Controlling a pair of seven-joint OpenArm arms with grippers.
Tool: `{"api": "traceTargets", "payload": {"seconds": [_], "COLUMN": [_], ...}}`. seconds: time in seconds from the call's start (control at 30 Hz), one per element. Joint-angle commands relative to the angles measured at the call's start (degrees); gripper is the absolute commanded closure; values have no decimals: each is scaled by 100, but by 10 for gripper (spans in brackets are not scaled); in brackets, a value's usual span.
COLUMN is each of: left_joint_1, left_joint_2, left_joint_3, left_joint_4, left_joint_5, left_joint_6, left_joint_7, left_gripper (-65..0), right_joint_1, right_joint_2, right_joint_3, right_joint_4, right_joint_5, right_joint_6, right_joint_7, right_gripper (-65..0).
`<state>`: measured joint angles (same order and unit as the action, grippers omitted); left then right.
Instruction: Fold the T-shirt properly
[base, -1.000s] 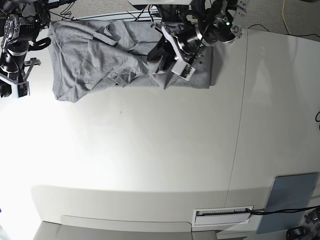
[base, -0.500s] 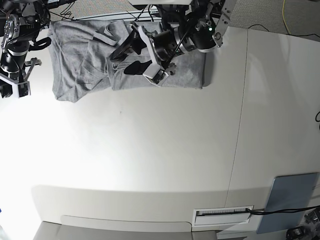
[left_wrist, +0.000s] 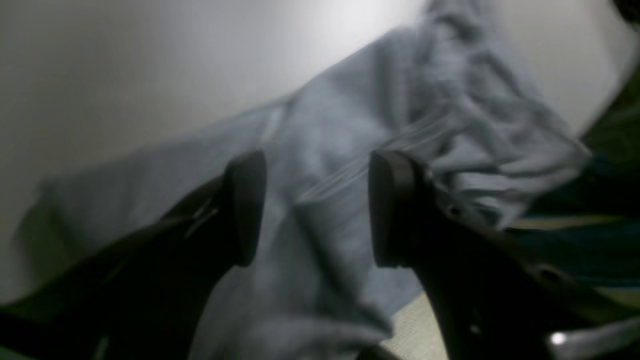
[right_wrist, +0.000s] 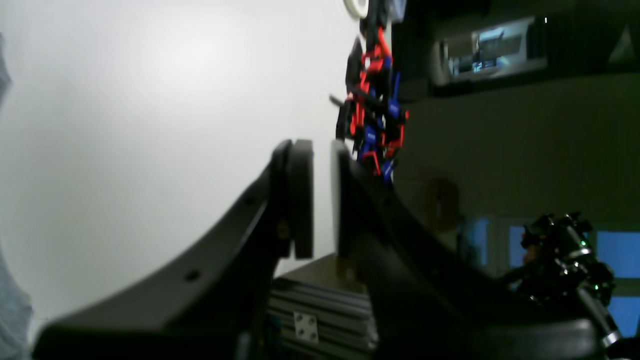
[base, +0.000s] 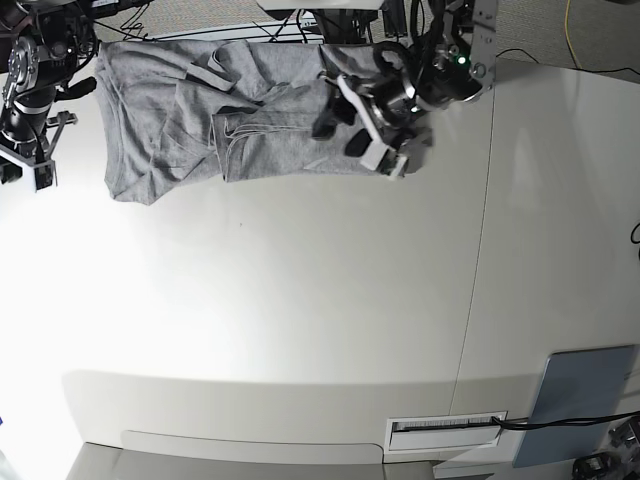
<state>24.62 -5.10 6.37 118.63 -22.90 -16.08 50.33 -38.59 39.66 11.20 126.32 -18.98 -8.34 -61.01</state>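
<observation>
We are holding our left gripper half open with nothing between its pads, hovering well above the shirt. The shirt is lying crumpled along the far edge of the table. Our right gripper, jaws nearly closed with only a thin gap and gripping nothing, is hanging beside the shirt's other end.
</observation>
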Motion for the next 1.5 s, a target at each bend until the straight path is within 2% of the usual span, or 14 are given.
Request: {"api": "traceTargets", "payload": {"seconds": [0.0, 0.33, 0.43, 0.5, 0.57, 0.67, 0.77, 0.87, 0.93, 1.0, 1.1, 1.2, 1.27, 1.47], "left_joint_1": [76, 297, 227, 203, 208, 205, 201, 83, -59, -236, -507, -691, -767, -844], "left_joint_2": [28, 31, 31, 33, 31, 31, 33, 31, 28, 28, 31, 31, 31, 31], "left_joint_3": [15, 577, 756, 826, 898, 1093, 1414, 1596, 1580, 1486, 1167, 721, 385, -323], "left_joint_4": [109, -568, -824, -929, -960, -962, -962, -962, -962, -960, -960, -960, -960, -949], "left_joint_5": [-55, 173, 175, 166, 4, -848, -1576, -1742, -1729, -1674, -1375, -1003, -905, -881], "left_joint_6": [-42, -42, 142, 105, -380, -1392, -2070, -2249, -2194, -1985, -1740, -1587, -1611, -1762], "left_joint_7": [-142, -715, -826, -826, -817, -728, -726, -728, -730, -730, -728, -651, -595, -595], "left_gripper": [-336, -335, -335, -335, -335, -335, -335, -335, -335, -335, -335, -335, -335, -335], "right_joint_1": [0, 0, 0, 0, 2, 2, 2, 0, 2, 0, -17, -118, -195, -205], "right_joint_2": [83, 83, 83, 83, 85, 83, 85, 83, 83, 83, 83, 81, 79, 81], "right_joint_3": [61, 61, 61, 61, 61, 59, 61, 61, 61, 61, 59, 61, 61, 61], "right_joint_4": [31, 33, 33, 33, 33, 33, 33, 33, 33, 33, 31, 31, 31, 28], "right_joint_5": [-122, -210, -210, -210, -210, -210, -210, -210, -208, -144, 660, 1971, 2610, 3458], "right_joint_6": [-72, -72, -72, -72, -72, -72, -72, -74, -74, -76, 0, 638, 931, 1038], "right_joint_7": [74, 31, -11, -7, -2, 0, 0, 0, 9, 42, -9, -87, -85, 105], "right_gripper": [-71, -71, -71, -71, -71, -71, -71, -71, -71, -71, -71, -71, -75, -97]}}
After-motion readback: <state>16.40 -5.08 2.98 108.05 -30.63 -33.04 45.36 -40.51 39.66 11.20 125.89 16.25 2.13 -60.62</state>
